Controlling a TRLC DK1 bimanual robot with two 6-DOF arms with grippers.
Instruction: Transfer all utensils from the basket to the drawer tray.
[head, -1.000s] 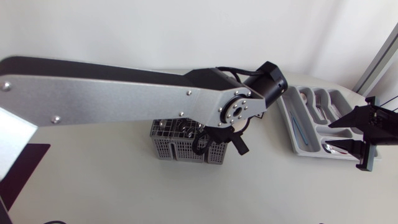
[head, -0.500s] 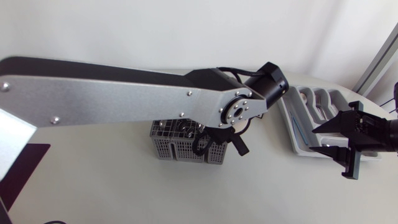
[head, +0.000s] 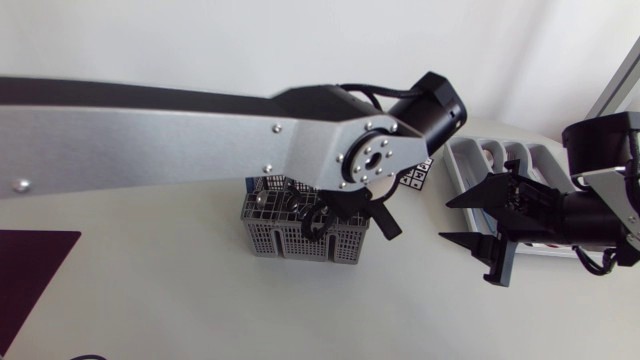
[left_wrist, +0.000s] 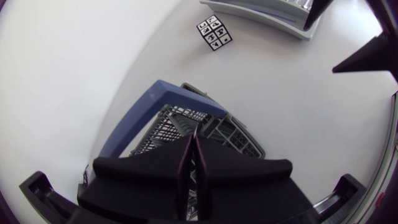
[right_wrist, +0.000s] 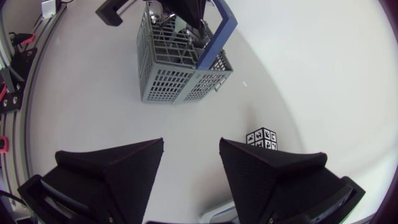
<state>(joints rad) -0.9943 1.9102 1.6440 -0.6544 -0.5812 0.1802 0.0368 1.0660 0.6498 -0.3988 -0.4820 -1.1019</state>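
The grey mesh basket (head: 290, 238) with a blue handle (left_wrist: 155, 102) stands mid-table, with shiny utensils (head: 268, 204) upright in it. My left gripper (head: 322, 216) is just above the basket with its fingers (left_wrist: 205, 165) pressed together. Whether anything thin is pinched between them does not show. My right gripper (head: 448, 220) hangs open and empty over bare table, between the basket and the grey drawer tray (head: 462, 170). In the right wrist view the basket (right_wrist: 180, 74) lies ahead of the open gripper (right_wrist: 191, 152). The right arm hides part of the tray.
A small black-and-white marker cube (head: 415, 177) sits on the table between basket and tray, also the cube (right_wrist: 262, 138) just ahead of my right fingers. My long left arm (head: 150, 140) spans the table's left half above the surface.
My right arm has swung left from over the tray toward the middle of the table, its gripper still open. My left gripper has shut above the basket.
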